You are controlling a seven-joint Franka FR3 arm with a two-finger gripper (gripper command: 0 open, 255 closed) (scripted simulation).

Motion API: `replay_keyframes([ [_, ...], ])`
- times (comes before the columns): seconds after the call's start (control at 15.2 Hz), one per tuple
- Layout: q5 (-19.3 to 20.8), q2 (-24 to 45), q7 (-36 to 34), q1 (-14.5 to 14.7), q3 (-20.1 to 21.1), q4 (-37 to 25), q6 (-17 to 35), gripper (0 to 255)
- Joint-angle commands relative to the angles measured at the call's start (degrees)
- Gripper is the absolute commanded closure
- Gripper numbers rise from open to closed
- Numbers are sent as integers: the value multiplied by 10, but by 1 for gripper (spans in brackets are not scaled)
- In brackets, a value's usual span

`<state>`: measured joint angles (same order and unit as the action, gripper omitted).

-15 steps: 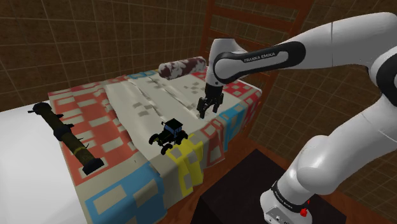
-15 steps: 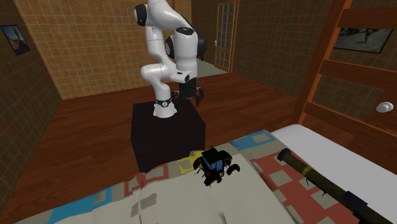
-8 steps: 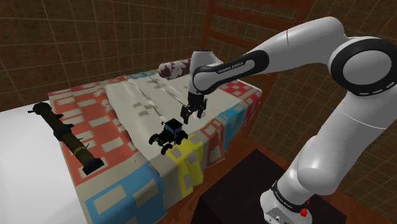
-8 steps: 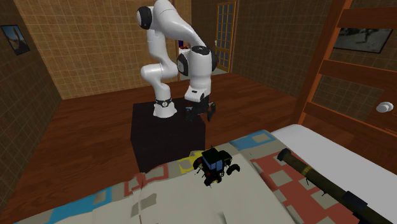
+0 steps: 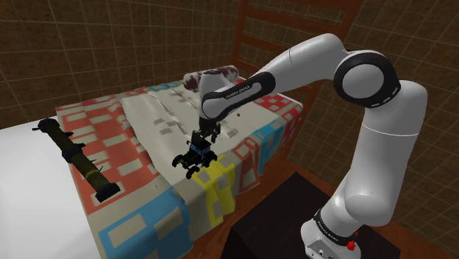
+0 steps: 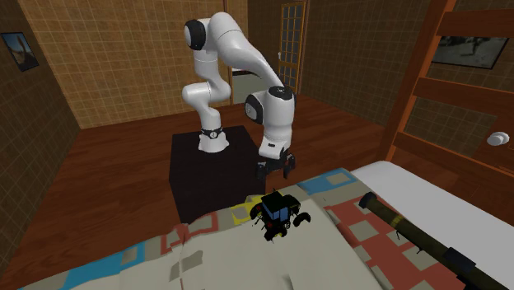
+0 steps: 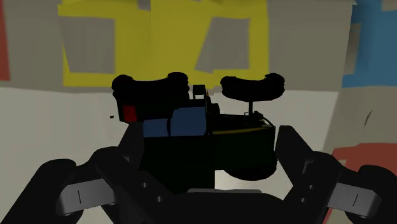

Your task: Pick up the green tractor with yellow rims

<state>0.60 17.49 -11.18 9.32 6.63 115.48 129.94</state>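
Tractor, dark-bodied with a blue cab, stands on the patchwork quilt of a bed, close to the near edge where the cloth hangs down in a yellow patch. In the shoulder view the pincer hangs right over its far side, with the white arm arching in from the stand at the lower right. Toward this view's left a long dark tube lies well apart from the toy, with open quilt between them. A dark red and white bolster lies at the far end of the bed, and a wooden frame rises behind it.

From the second exterior view, the tractor sits at the quilt's edge facing the dark stand, with the pincer above it and a small gap showing between them. The tube lies to this view's right, not touching the toy. A wooden ladder climbs at the right, a door stands at the far wall, and brown floor spreads around the stand.

Seen from the wrist, the pincer is spread wide, its black fingers flanking the tractor; whether they touch its sides cannot be told. The yellow patch lies beyond the wheels.
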Motion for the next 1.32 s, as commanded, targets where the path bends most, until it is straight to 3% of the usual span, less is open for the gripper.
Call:
replay_keyframes([
  [0.0, 3, 21, -3, 3, 0, -11, 11, 0],
  [0.53, 8, 55, -5, 5, -3, -4, 52, 0],
  [0.59, 8, 55, -6, 5, -2, -4, 52, 255],
  [1.25, 7, 50, -5, 4, -2, -5, 46, 255],
])
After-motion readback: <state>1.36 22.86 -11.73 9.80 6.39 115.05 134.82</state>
